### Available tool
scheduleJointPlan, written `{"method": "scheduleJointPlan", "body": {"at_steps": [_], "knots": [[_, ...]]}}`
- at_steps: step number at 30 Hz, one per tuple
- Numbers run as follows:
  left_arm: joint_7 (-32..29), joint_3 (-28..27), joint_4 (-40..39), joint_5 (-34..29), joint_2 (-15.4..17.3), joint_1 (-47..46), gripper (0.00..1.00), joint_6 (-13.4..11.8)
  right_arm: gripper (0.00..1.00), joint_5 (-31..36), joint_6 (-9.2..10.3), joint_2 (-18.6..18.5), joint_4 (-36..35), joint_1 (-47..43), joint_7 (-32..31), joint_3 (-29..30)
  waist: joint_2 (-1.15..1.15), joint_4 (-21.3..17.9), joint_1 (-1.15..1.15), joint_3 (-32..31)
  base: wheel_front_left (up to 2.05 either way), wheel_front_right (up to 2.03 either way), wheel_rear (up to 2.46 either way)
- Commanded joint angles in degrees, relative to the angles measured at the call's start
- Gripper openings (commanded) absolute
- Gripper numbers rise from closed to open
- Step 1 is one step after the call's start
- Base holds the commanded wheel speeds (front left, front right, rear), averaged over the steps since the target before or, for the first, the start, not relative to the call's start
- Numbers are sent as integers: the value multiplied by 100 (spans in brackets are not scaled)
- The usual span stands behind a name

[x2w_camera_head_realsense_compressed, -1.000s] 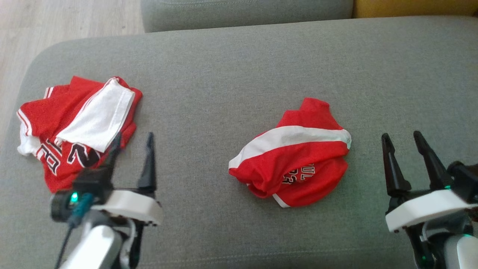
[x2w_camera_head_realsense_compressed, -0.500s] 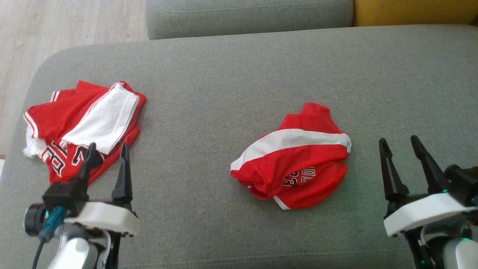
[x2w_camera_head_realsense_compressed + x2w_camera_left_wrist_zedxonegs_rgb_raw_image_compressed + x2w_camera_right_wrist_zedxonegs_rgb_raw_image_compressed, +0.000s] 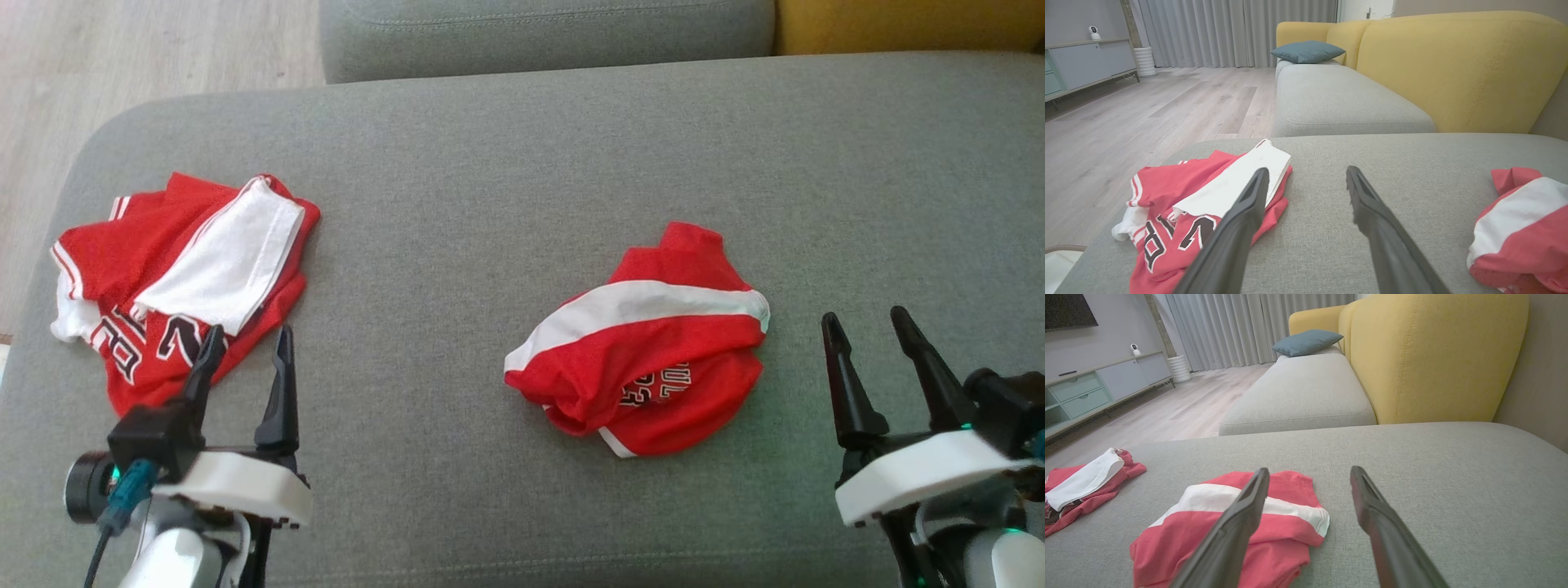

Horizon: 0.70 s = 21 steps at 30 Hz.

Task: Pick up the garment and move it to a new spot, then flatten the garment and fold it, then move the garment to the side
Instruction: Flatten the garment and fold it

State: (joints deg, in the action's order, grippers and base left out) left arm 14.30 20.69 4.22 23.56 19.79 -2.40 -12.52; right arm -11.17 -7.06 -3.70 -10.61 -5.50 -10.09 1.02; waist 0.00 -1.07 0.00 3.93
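My left tool (image 3: 249, 333) has drawn back off the red-and-white garment (image 3: 180, 261) at the left end of the grey sofa cushion (image 3: 522, 163) and now stands at its near edge, jaws apart and holding nothing; I judge that piece already set aside. My right tool (image 3: 863, 317) has barely shifted, likewise parted and empty, just right of the crumpled red garment (image 3: 645, 359) at the cushion's middle, probably the next piece to pick up. Its lettering is crumpled but partly visible, its hems are buried in the bundle, and my left finger covers part of the left garment's near edge
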Motion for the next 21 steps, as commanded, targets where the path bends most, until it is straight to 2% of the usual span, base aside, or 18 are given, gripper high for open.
{"method": "scheduleJointPlan", "body": {"at_steps": [1, 9, 12, 16, 21], "knots": [[70, -297, -135, -81, 87, -227, 100, 33, 100, -19, -43, -40, -223, 160, 8, -127, 0, -2, 0, 4, 0, 0, 0], [70, -260, -101, -186, 43, -325, 100, 108, 100, -32, -43, -38, -223, 203, 15, -126, 0, -11, 0, 106, 0, 0, 0], [55, -118, -59, -251, 17, -511, 100, 208, 100, -40, -43, -37, -242, 233, 23, -118, 0, -2, 0, 201, 0, 0, 0], [-89, 259, 112, -306, -180, -969, 100, 499, 100, -49, -43, -42, -255, 290, 19, -130, 0, 9, 0, 363, 0, 0, 0], [-467, 910, 583, -297, -689, -1642, 100, 991, 100, -75, -43, -53, -254, 409, 13, -213, 0, -40, 0, 579, 0, 0, 0]]}}
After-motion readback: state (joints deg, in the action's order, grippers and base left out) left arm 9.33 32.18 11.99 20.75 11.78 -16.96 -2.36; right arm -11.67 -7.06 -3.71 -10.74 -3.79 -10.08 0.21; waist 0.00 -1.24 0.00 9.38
